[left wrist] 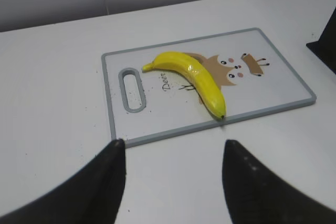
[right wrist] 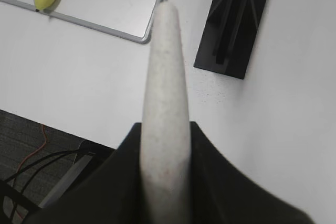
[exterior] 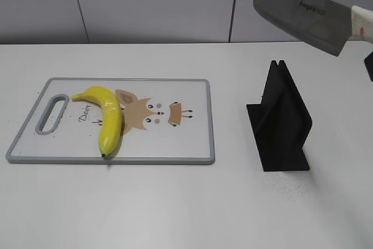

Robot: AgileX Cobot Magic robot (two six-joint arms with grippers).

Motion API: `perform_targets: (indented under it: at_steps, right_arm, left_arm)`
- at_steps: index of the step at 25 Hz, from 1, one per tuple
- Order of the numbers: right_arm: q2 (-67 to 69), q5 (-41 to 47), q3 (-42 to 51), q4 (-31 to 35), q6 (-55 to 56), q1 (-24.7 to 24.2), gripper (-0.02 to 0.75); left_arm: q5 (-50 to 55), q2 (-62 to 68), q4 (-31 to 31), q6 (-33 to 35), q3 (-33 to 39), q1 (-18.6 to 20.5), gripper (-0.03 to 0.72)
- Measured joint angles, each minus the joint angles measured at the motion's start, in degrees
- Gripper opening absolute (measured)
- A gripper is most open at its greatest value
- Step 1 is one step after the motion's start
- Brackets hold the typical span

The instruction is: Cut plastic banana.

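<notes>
Right wrist view shows the right gripper (right wrist: pixel 164 156) clamped on the pale handle of a cleaver (exterior: pixel 303 13), held high over the desk's far right. The left gripper (left wrist: pixel 173 174) hangs spread and empty near the front edge. A black knife stand (exterior: pixel 280 121) sits right of centre. The plastic banana (exterior: pixel 106 118) lies on the cutting board (exterior: pixel 175 144) toward the left edge.

Both the left hand (left wrist: pixel 173 182) and right hand (right wrist: pixel 165 182) have matte black, ridged, tapering fingers.
</notes>
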Motion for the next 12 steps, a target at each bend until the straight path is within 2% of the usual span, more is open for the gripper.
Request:
perform_targets:
  at_steps: [6,12]
  right_arm:
    - [-1.93,-0.25,1.53,-3.54,2.80,0.00,0.183]
    - [-2.14,-0.96,2.15,-5.91,6.99,0.00,0.183]
  left_arm:
    - [1.04,-9.30,0.09,-0.56,0.00,0.00,0.564]
    - [8.87,-10.37,0.92,-0.56,-0.15,0.00,0.549]
